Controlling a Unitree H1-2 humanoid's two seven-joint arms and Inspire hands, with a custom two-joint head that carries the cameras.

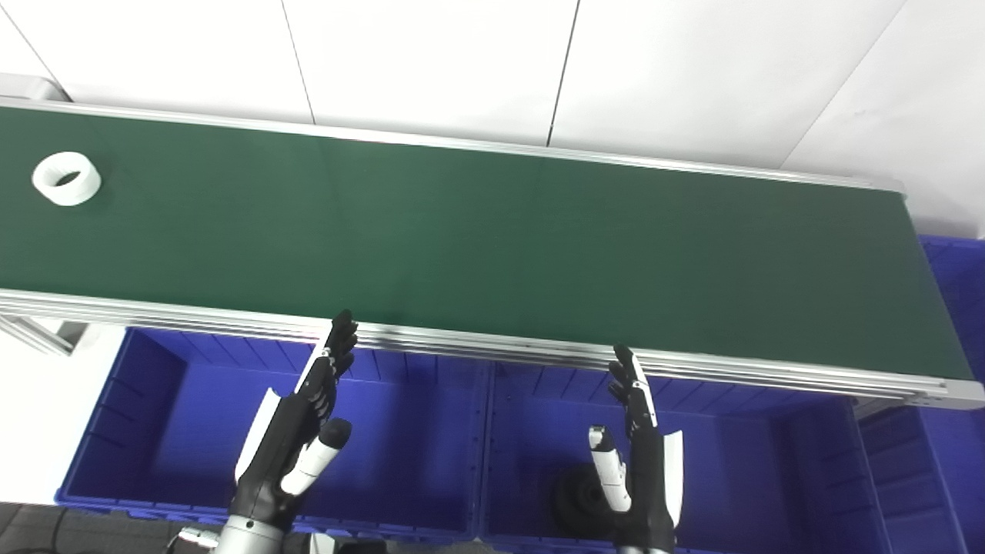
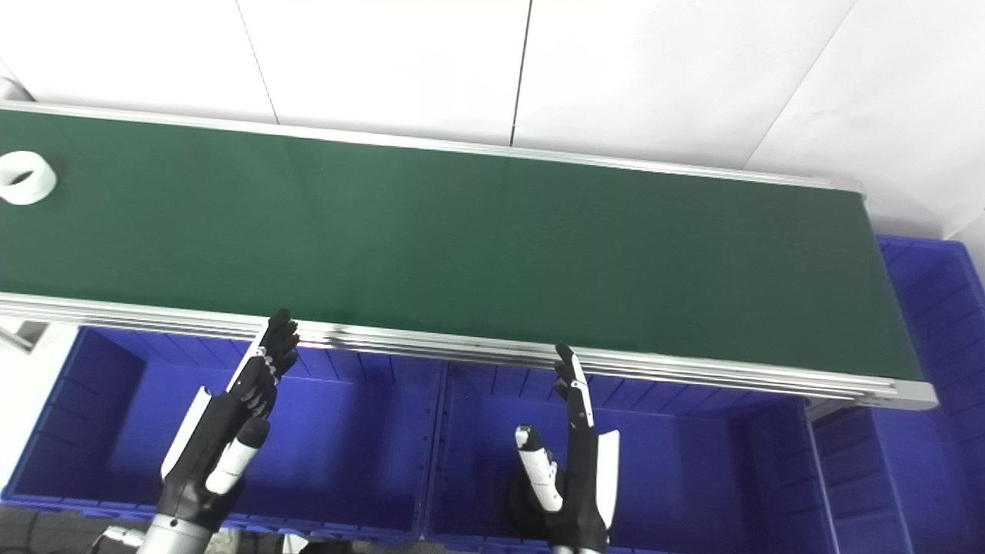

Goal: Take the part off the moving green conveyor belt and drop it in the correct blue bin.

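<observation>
A white ring-shaped part (image 1: pixel 66 178) lies on the green conveyor belt (image 1: pixel 477 246) at its far left end; it also shows in the right eye view (image 2: pixel 25 178). My left hand (image 1: pixel 296 431) is open and empty, fingers straight, held over the left blue bin (image 1: pixel 115 415) just below the belt's near rail. My right hand (image 1: pixel 639 454) is open and empty over the middle blue bin (image 1: pixel 739 462), fingers pointing toward the belt. Both hands are far from the part.
A dark round part (image 1: pixel 581 500) lies in the middle bin, partly hidden behind my right hand. A third blue bin (image 1: pixel 954 308) stands past the belt's right end. The aluminium rail (image 1: pixel 492 346) runs between the bins and the belt.
</observation>
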